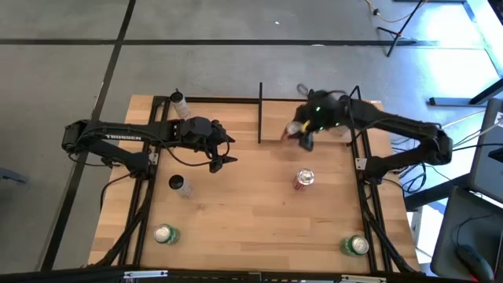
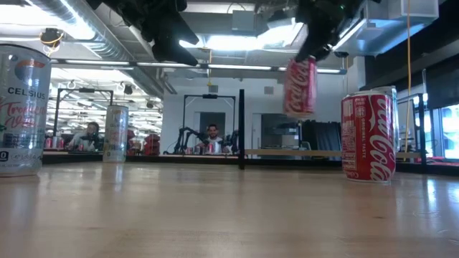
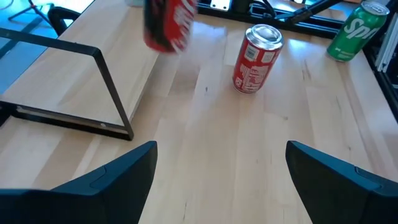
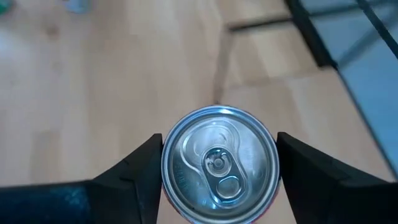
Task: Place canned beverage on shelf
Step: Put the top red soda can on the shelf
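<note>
Step in hand: carry phase. The right claw [image 4: 217, 163] has a red cola can [image 4: 219, 163] pinched between its fingers, one on each side of the can's body, top lid facing the wrist camera.
Where the can is: lifted clear of the desk [image 1: 244, 204]; the low view shows it hanging in the air with daylight under its base, tilted a touch. From above it sits over the near edge of the shelf [image 1: 271, 118], on the shelf's left half.
Left claw [image 3: 217, 180]: fingers spread wide, gripping nothing, parked over the desk's left-centre, well apart from the action.
Next move, as I judge it: carry the can further over the shelf board, level it upright, lower until the base meets the wood, then let go.
Edges to mind: the shelf's thin black rods and upright posts frame the board; the middle post stands just beside the can's path, and the right arm itself crowds the far right corner.
Open room: the board looks bare apart from a pale can on its right part, so there is space to set down.
Other cans: a second red can [image 1: 304, 179] stands on the desk nearby, two green cans [image 1: 166, 233] at the front corners, all clear of the route.
</note>
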